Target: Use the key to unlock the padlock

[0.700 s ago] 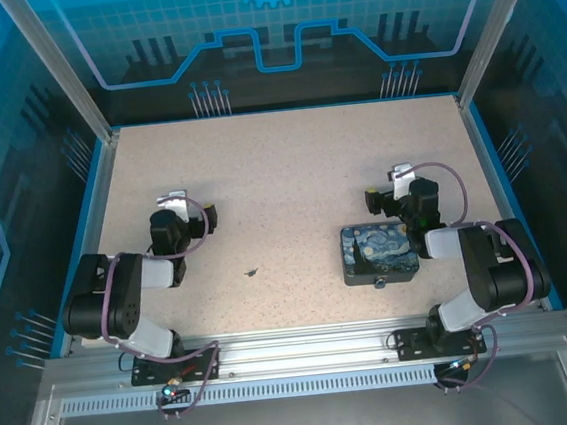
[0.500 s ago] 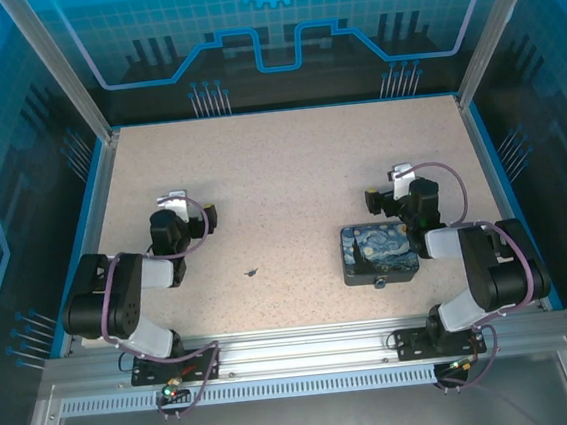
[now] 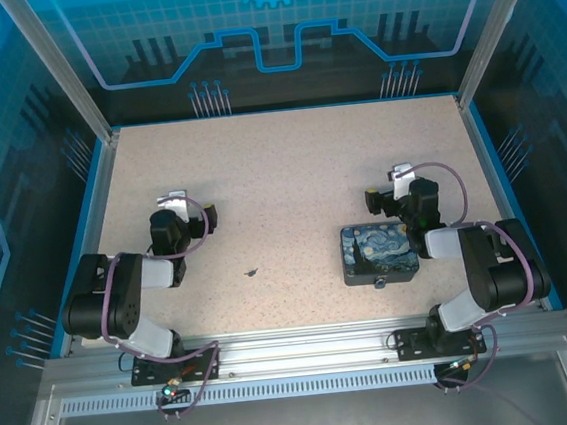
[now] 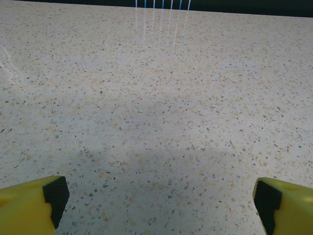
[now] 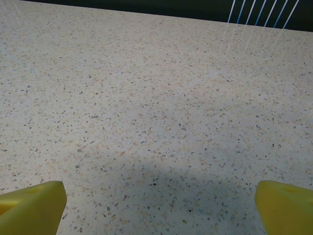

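Both jaws of the left end effector (image 4: 161,198) stand wide apart, empty, above the table (image 4: 156,73). Key (image 3: 253,272) lies at its 4 o'clock, well apart. Padlock (image 3: 380,283) sits at the box's (image 3: 378,250) 6 o'clock edge. Right end effector (image 5: 161,201), at the box's 1 o'clock, is likewise spread and empty.

Brightness: even, bright light over the bench (image 3: 290,172); the walls (image 3: 14,228) around the bench are dim blue.
Glare: pale streaks at the bench's far edge, wrist views.
Shadows: soft grey patch on the bench's near part.
Focus: sharp, no blur.
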You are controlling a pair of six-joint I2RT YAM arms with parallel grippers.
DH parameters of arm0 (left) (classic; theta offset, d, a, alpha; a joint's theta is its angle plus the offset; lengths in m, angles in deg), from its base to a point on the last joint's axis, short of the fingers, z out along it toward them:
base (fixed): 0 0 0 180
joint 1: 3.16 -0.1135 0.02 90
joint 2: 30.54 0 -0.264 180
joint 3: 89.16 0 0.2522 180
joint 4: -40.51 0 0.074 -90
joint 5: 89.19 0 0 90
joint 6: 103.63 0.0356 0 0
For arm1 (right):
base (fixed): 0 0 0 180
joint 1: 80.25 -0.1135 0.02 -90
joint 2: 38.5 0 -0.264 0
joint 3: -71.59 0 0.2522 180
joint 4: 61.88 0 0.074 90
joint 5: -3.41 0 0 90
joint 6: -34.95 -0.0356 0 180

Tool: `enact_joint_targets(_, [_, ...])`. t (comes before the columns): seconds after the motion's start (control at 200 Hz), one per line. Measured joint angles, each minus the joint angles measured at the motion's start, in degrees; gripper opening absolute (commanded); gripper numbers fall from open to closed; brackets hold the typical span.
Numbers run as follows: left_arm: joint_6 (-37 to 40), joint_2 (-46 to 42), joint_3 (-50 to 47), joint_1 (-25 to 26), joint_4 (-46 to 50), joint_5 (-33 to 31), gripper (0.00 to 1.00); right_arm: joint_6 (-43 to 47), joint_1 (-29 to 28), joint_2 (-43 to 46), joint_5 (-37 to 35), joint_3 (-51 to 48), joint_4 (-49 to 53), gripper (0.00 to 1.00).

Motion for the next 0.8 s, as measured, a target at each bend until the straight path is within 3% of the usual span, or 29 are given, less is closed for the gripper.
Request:
enact_joint_targets(0.615, [0.0, 0.0, 0.1, -0.5, 0.1, 1.1, 0.99, 0.0, 0.1, 0.1, -0.1, 0.0, 0.3, 1.00])
enact_joint_targets(0.8, [0.0, -5.0, 4.4, -0.5, 10.4, 1.2, 0.99, -3.5, 0.7, 8.3, -4.9, 4.7, 14.0, 1.00])
